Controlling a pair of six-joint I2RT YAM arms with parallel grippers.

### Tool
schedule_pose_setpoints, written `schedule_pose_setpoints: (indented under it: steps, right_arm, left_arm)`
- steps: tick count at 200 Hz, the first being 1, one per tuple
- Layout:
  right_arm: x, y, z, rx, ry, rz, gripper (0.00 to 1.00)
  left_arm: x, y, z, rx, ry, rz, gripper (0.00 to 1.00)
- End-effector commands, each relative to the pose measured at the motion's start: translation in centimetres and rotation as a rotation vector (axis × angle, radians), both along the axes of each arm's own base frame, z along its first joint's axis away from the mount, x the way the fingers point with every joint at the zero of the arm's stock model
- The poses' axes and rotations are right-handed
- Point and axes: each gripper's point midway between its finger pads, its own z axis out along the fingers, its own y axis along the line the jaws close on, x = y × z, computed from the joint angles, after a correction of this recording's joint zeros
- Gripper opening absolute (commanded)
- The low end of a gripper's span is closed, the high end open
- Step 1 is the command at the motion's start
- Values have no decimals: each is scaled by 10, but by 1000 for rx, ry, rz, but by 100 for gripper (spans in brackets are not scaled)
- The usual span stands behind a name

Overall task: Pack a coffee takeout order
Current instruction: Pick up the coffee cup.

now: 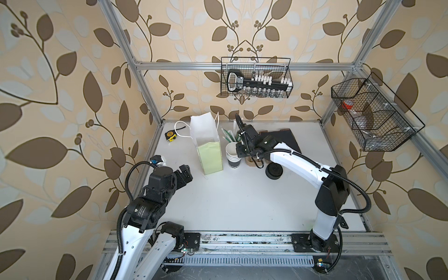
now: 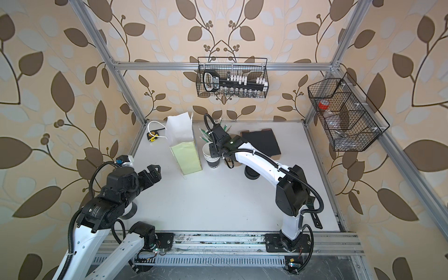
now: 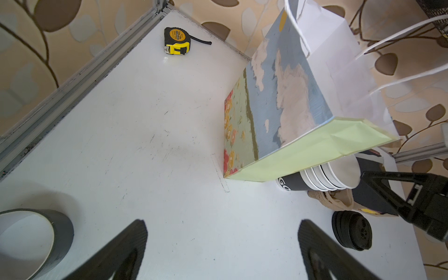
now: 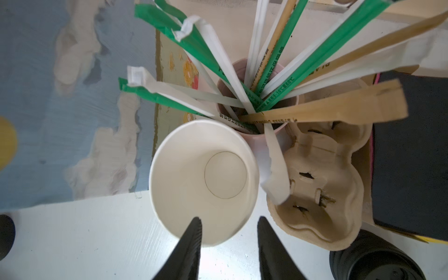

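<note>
BENCH, FRONT TO BACK: Near the front of the bench [image 1: 242, 206], at 9 o'clock from its middle, the left hand [image 3: 223, 221] hovers. Its fingers are spread wide with nothing between them, and it is well apart from the order.

Farther in, a pile of black lids [image 1: 274, 171] sits at 4 o'clock from the stacked cups [image 1: 233, 157]. The cups stand upright, mouths up, just beside the bag [image 1: 209, 148] at their 9 o'clock.

The right hand [image 4: 229, 219] hangs at the right edge of the stack's rim, tilted well off straight down. In the right wrist view one finger [image 4: 190, 249] lies over the white inside of the top cup [image 4: 194, 174] and the other lies outside it, so a stretch of rim runs between them. The jaws stand partly apart and neither is seen pressing the paper, so no grip shows yet.

The carrier [image 4: 320, 184] lies just beside the cups at 3 o'clock, and the dark sheet [image 1: 283, 139] lies beyond it at 2 o'clock. The straws [image 4: 266, 72] fan out of a pink cup [image 4: 242, 70] at 12 o'clock.

The coming move appears to turn on that rim between the fingers. The stack's long axis is vertical, so a pinched cup would probably have to be drawn straight up along it to slip free of those nested below. The right arm is plainly the nearer one. The left has the bag between it and the cups.
</note>
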Motion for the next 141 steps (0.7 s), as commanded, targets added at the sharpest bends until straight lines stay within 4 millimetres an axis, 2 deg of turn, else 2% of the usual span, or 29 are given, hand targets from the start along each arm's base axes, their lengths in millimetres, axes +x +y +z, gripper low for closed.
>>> schedule_pose_setpoints:
  steps: [1, 70, 96, 141]
  right_arm:
    - [6, -1, -6, -4, 34, -12, 34]
    - [20, -4, -19, -57, 49, -39, 35]
    - [21, 0, -24, -45, 64, -32, 26]
    - [25, 1, -20, -39, 55, -43, 12]
  left_arm:
    - [1, -2, 3, 15, -8, -22, 99]
    - [1, -2, 3, 20, -8, -25, 99]
    - [1, -2, 5, 20, -13, -23, 99]
    - [1, -1, 4, 26, -10, -21, 99]
